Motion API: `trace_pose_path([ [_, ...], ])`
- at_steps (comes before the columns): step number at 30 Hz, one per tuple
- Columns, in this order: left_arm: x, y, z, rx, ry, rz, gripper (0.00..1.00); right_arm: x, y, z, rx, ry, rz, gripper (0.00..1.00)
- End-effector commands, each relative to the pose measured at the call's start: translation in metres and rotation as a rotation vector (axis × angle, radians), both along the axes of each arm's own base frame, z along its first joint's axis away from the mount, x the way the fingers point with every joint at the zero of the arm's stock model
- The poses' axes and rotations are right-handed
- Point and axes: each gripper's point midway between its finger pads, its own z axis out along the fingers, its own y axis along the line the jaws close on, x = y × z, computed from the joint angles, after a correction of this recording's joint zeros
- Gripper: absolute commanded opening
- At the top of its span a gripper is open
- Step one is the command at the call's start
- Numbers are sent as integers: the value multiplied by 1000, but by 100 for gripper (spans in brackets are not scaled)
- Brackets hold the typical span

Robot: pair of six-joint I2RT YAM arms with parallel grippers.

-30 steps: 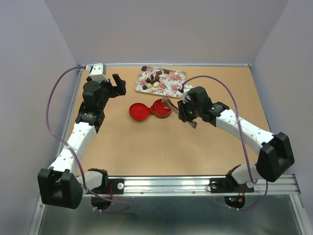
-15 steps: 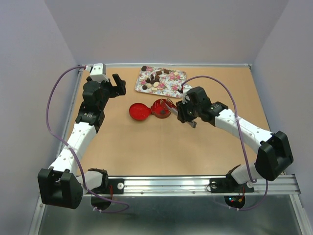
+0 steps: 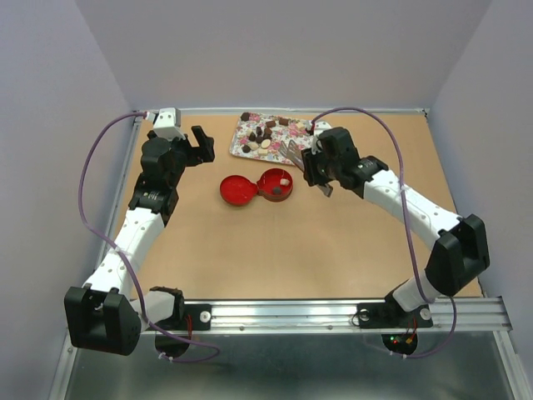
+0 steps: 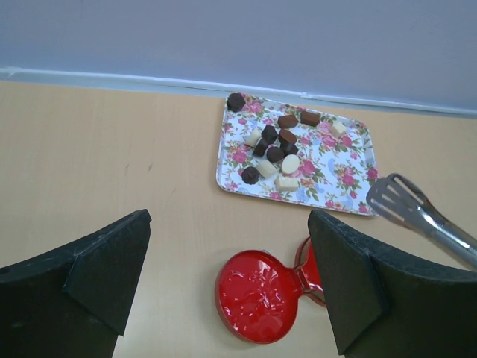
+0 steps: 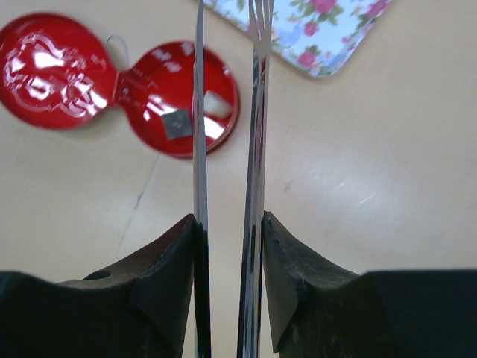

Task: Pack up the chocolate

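Observation:
Several chocolate pieces (image 3: pixel 263 137), dark, reddish-brown and white, lie on the pink-flowered tray (image 3: pixel 296 148); they also show in the left wrist view (image 4: pixel 276 145). The open red tin (image 3: pixel 276 184) holds a dark piece (image 5: pixel 177 123) and a white piece (image 5: pixel 215 104); its hinged lid (image 3: pixel 236 190) lies flat to the left. My right gripper (image 3: pixel 316 171) is shut on the metal tongs (image 5: pixel 257 149), whose empty tips (image 3: pixel 291 152) hover at the tray's near edge. My left gripper (image 3: pixel 200 143) is open and empty, raised left of the tray and pointed nearly level toward the back wall.
The tray sits against the back wall. The tin and its lid (image 5: pixel 52 71) lie in the middle of the brown table. The tong tips (image 4: pixel 406 205) hang between tray and tin. A metal rail (image 3: pixel 333 312) runs along the near edge.
My right gripper has carried the tongs from over the tin back toward the tray. A white piece now shows in the tin beside the dark one. The left arm has not moved.

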Motion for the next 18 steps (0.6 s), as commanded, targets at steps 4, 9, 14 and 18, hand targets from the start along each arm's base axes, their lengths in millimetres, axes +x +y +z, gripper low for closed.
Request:
trace_pose_path([
  [4, 1, -1, 31, -9, -77, 3, 99, 66, -27, 23, -18, -111, -117, 44],
  [9, 2, 0, 30, -6, -74, 9, 99, 100, -41, 5, -43, -97, -155, 45],
  [14, 2, 0, 30, -5, -73, 8, 99, 124, -48, -9, -58, -94, -170, 46],
  [18, 2, 0, 31, -7, -74, 6, 99, 139, -48, -8, -57, -111, -173, 47],
])
